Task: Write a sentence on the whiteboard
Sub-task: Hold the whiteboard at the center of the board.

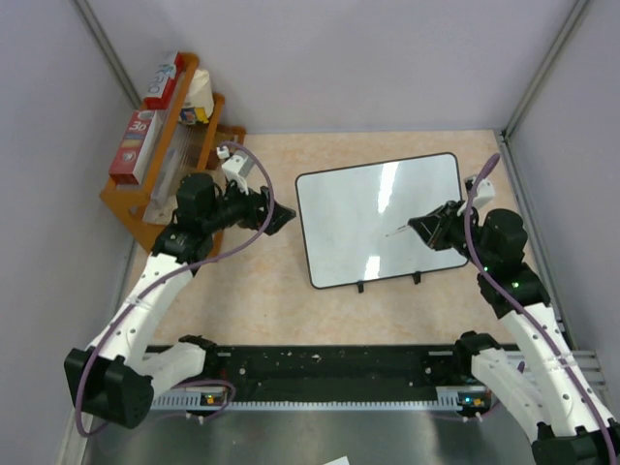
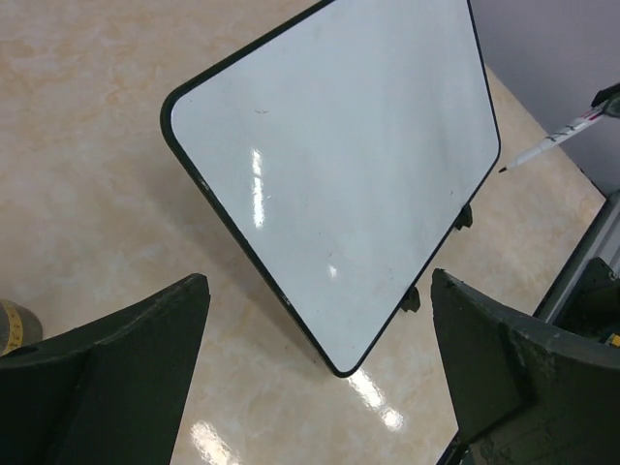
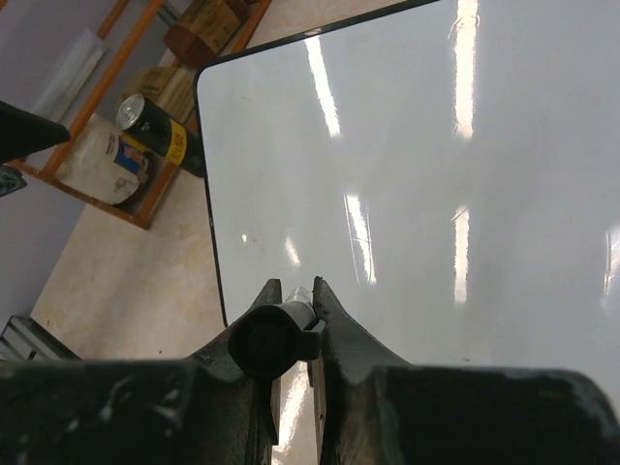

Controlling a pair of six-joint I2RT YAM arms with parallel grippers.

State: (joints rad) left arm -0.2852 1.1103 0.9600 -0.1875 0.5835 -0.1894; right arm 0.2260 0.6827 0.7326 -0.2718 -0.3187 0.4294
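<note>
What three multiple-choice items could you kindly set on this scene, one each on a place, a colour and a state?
1. Where does the orange rack stand? A. Far left. B. Near right. C. Dead centre.
2. What colour is the whiteboard rim? A. Red. B. Black. C. Blue.
3. How is the right gripper? A. Open and empty. B. Shut on the marker. C. Out of view.
Answers: 1 A, it sits left of the whiteboard, towards the back; 2 B, a thin black edge rings the white face; 3 B, the right wrist view shows it clamping the marker's barrel.
</note>
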